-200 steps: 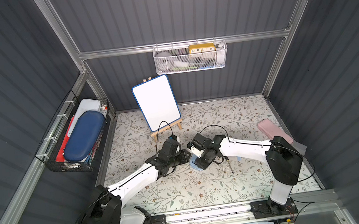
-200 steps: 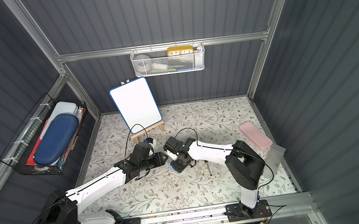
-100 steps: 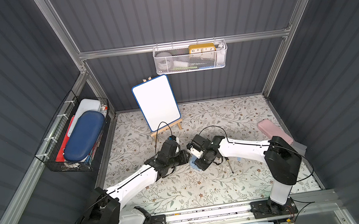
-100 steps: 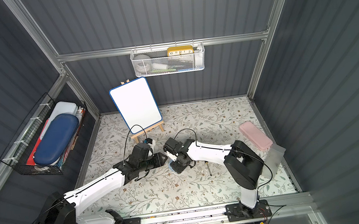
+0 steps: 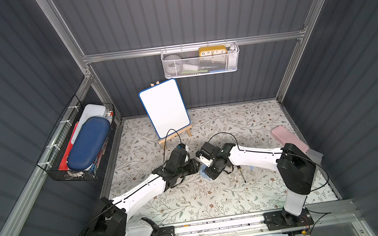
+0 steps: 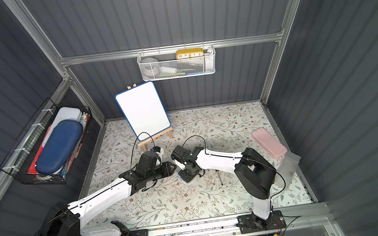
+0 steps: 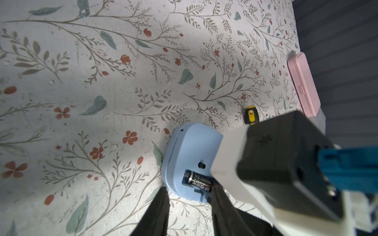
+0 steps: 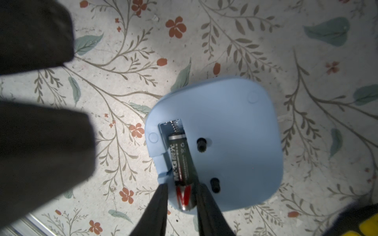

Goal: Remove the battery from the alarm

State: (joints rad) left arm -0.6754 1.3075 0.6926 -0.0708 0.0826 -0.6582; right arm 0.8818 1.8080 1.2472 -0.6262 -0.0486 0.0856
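Two arms with white links, black joints and black looping cables; the left gripper point(image 7: 188, 192) and right gripper point(image 8: 181, 196) have black fingers.

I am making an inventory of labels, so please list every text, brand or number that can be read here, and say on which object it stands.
"10 11 12 1 2": top of the dial of the yellow clock in the wall basket; the rest is hidden.
Brand in white letters on the battery in the alarm: roughly "M&G晨光", too blurred to be sure.
Smaller print beside the brand: unreadable.
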